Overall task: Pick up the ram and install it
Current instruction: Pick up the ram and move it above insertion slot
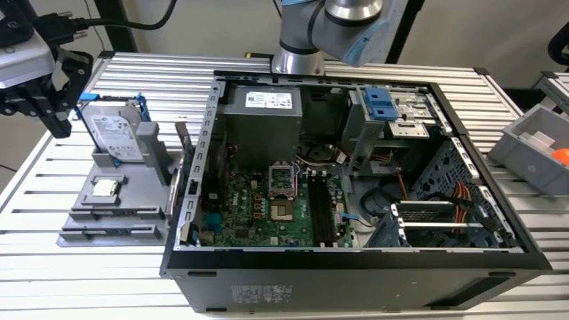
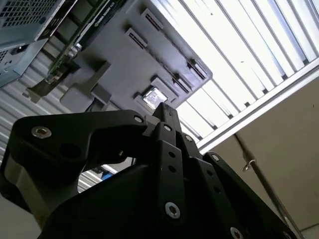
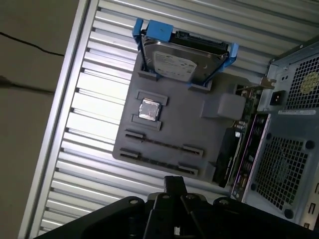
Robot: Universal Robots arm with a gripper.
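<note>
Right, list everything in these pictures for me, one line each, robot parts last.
table: one, silver slats, under everything
computer case: one, black, open, mid-table
motherboard: one, green, inside the case
holder: one, grey, at the exterior view's left of the case
hard drive: one, silver in a blue bracket, upright in the holder
chip: one, silver, square, in a holder recess
card: one, black, between holder and case
bin: one, grey, exterior view's right edge
arm: one, grey, behind the case
gripper: one, black, shut, beside the hard drive
</note>
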